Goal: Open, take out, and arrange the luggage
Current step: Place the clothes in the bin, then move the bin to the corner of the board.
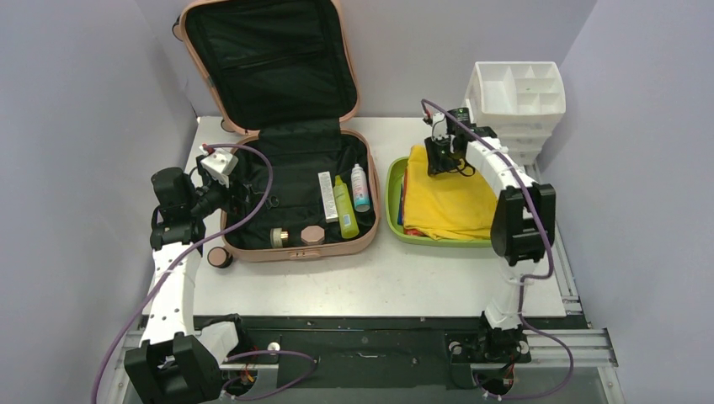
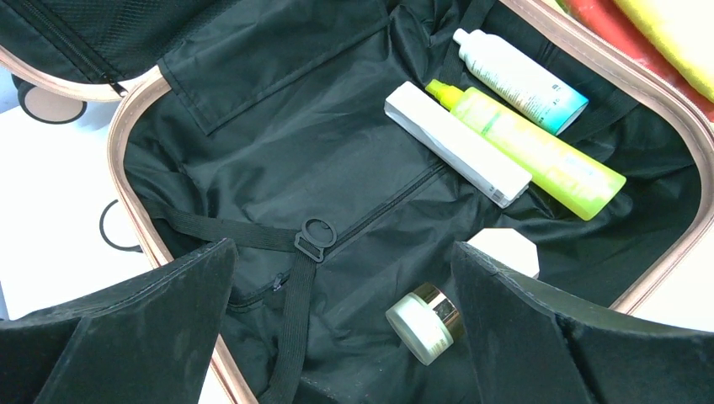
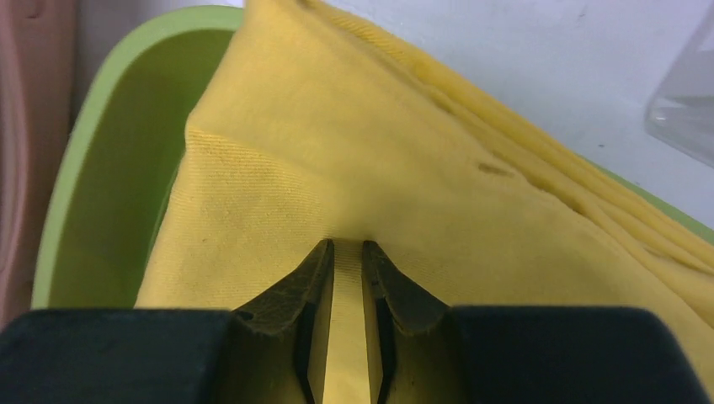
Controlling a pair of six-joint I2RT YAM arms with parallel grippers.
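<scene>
The right gripper (image 3: 347, 247) has its jaws almost together, with nothing nipped between them over the yellow cloth in the green tray (image 3: 101, 185). A shallow nip could let the fabric slide out on a lift. If it holds, only the top layer may rise, unfolding the stack and dragging the coloured layers (image 1: 403, 204) beneath it over the tray's edge.

The left gripper (image 2: 343, 251) hangs wide open with nothing in it above the luggage (image 2: 122, 143). The luggage lies open on the desk (image 1: 379, 278), its lid (image 1: 269, 93) leaning back beyond that gripper. Below and ahead of its fingers lie a jar (image 2: 425, 322), a white tube (image 2: 459, 143), a green bottle (image 2: 539, 160) and a white bottle (image 2: 518, 80). A descent for the jar could snag the strap and ring (image 2: 316, 237) just beside it, or roll the jar away on the slack lining. A knock on the near wall might shift the whole case.

Two things are hard to tell:
- how many layers lie under the yellow one
- what the pale object (image 2: 505, 250) is, half behind the left gripper's right finger

The lid's zipped pocket hides whatever it holds, and the bottle labels are too small to read
</scene>
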